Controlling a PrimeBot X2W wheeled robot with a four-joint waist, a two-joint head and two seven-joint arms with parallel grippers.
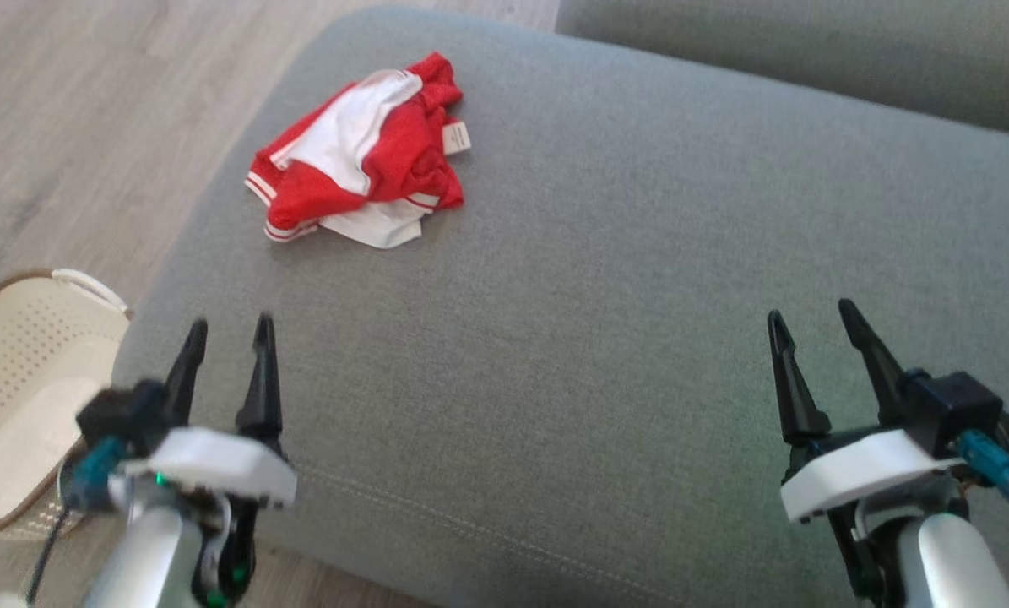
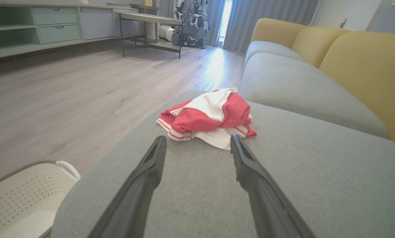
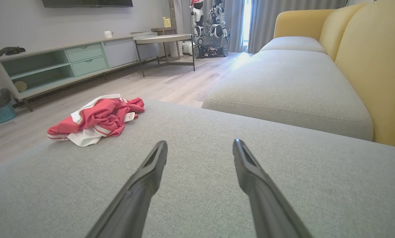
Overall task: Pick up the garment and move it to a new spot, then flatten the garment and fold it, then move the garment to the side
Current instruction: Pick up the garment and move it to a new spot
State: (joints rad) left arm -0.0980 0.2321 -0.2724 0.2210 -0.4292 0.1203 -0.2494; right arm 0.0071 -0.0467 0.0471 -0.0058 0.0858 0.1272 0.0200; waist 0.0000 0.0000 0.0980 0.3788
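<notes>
A crumpled red and white garment (image 1: 365, 152) lies in a heap on the far left part of the grey sofa cushion (image 1: 605, 279). My left gripper (image 1: 230, 333) hovers open over the cushion's near left corner, well short of the garment. In the left wrist view the garment (image 2: 210, 117) sits just beyond the open left gripper (image 2: 197, 140). My right gripper (image 1: 812, 317) stands open at the near right, far from the cloth. In the right wrist view the garment (image 3: 96, 120) lies off to the left of the open right gripper (image 3: 200, 143). Nothing is between either pair of fingers.
A cream perforated basket (image 1: 23, 397) stands on the wooden floor (image 1: 90, 127) left of the cushion. A second grey seat cushion (image 1: 808, 51) adjoins at the far right, with yellow backrests (image 2: 366, 66). A low cabinet (image 3: 61, 62) and a side table (image 3: 164, 39) stand across the room.
</notes>
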